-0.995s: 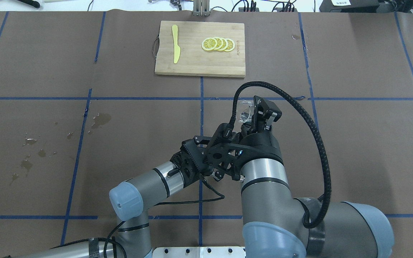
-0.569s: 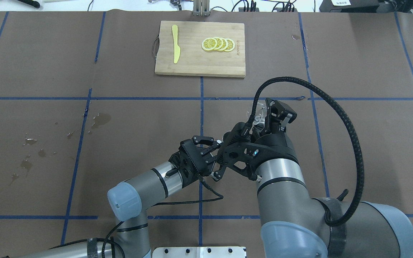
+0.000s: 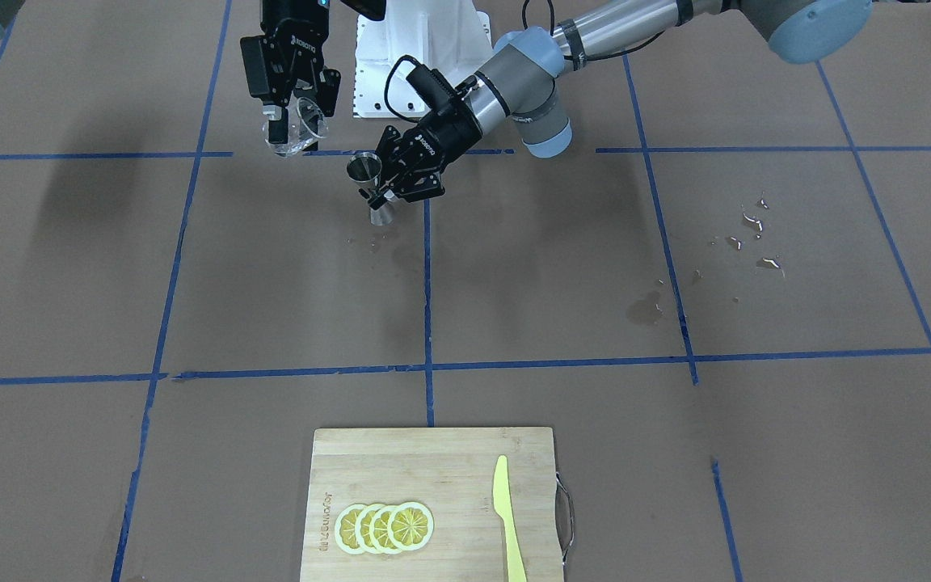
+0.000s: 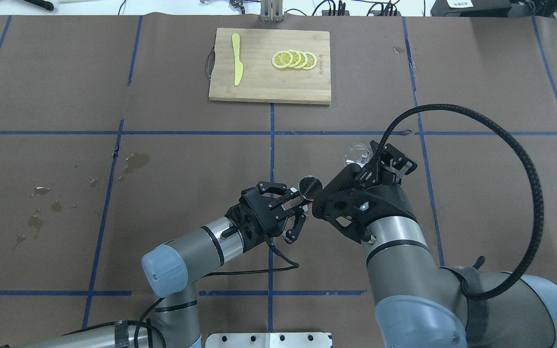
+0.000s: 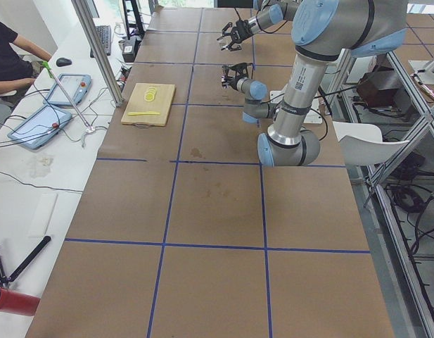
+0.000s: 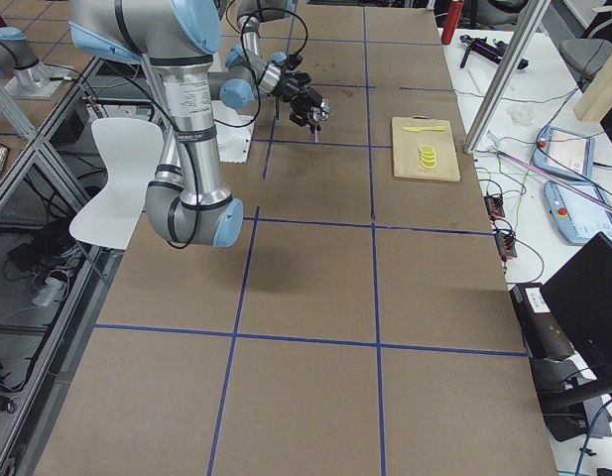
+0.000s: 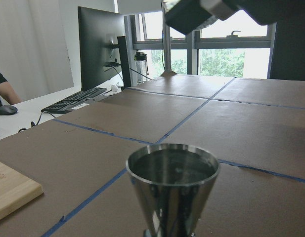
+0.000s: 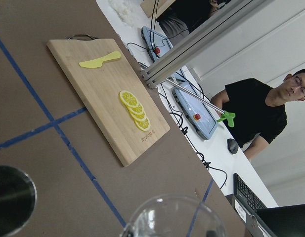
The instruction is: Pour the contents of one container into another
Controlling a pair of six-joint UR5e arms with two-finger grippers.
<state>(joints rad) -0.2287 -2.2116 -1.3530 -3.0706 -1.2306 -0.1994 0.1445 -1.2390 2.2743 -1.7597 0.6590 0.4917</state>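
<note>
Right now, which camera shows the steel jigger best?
Exterior front-facing: the whole hourglass jigger shows, in the left gripper. Left wrist: only the upper cone; overhead: only its rim; right wrist: a sliver; side views: a speck.

Brown paper table (image 4: 186, 159) gridded with blue tape lines (image 4: 271, 121) and blotched with darker wet stains (image 4: 136, 160). Pale bamboo cutting board (image 4: 264, 82) with bright yellow, pale-ringed lemon slices (image 4: 294, 59) and a lime-yellow knife (image 4: 236, 60). Mirror-bright steel jigger (image 4: 310, 185), dark inside, beside a colourless clear glass cup (image 4: 357, 153). Matte black left gripper (image 4: 301, 207) and right gripper (image 3: 292, 121) on silver-grey left arm (image 4: 211, 241) and right arm (image 4: 394, 241), both capped in pale blue. Black braided cable (image 4: 525, 159).
</note>
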